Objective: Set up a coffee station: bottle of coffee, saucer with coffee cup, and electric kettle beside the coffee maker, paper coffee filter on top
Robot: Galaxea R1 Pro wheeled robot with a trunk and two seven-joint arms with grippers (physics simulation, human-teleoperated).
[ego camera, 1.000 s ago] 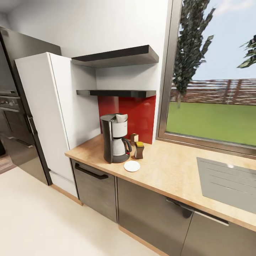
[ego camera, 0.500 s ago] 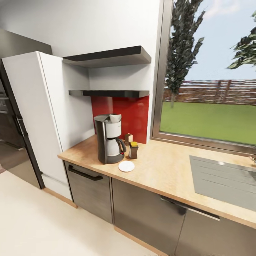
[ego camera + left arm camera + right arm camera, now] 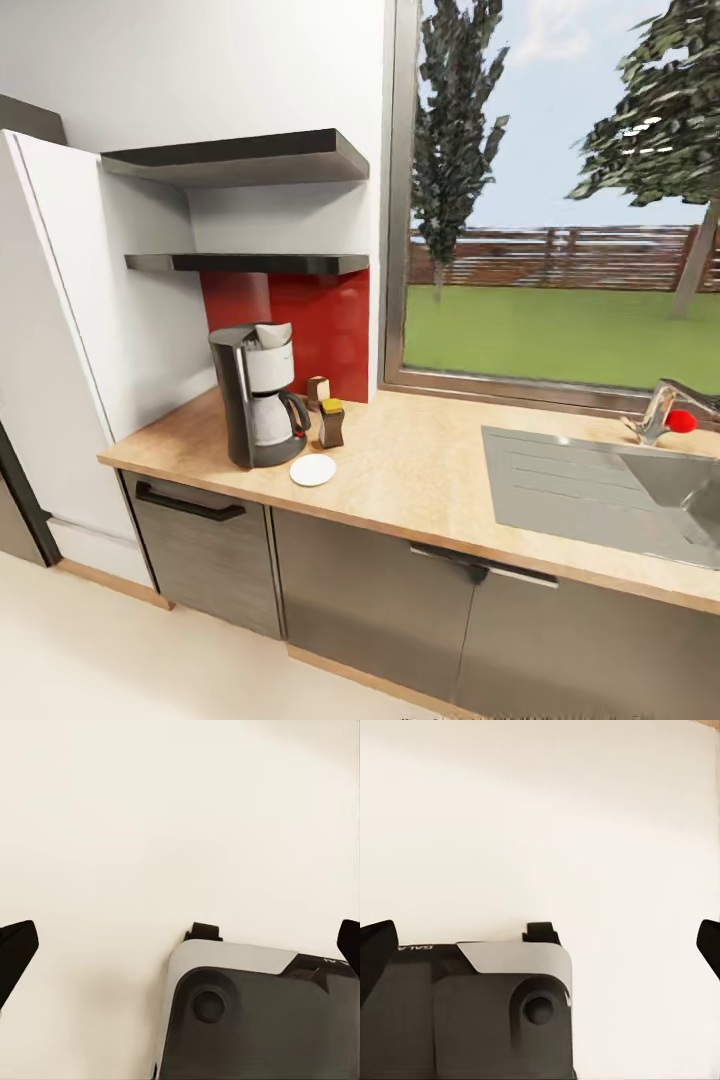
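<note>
Countertop (image 3: 430, 470) carried the coffee maker (image 3: 256, 395), filter (image 3: 270, 335) on top, bottle of coffee (image 3: 331, 423) and bare saucer (image 3: 313, 470) just beside it, all well away from both grippers. Left gripper (image 3: 180, 952) and right gripper (image 3: 540, 952) hung spread wide and empty over pale floor. Saucer looked thin, stiff, slick and breakable; judged best pinched at its rim.

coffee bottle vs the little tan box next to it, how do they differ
The bottle of coffee is dark brown with a yellow-orange cap; the tan box is lighter, with a dark top. The bottle stands nearer the counter's front edge, the box nearer the red backsplash. Both stand upright on the countertop, right of the coffee maker.
</note>
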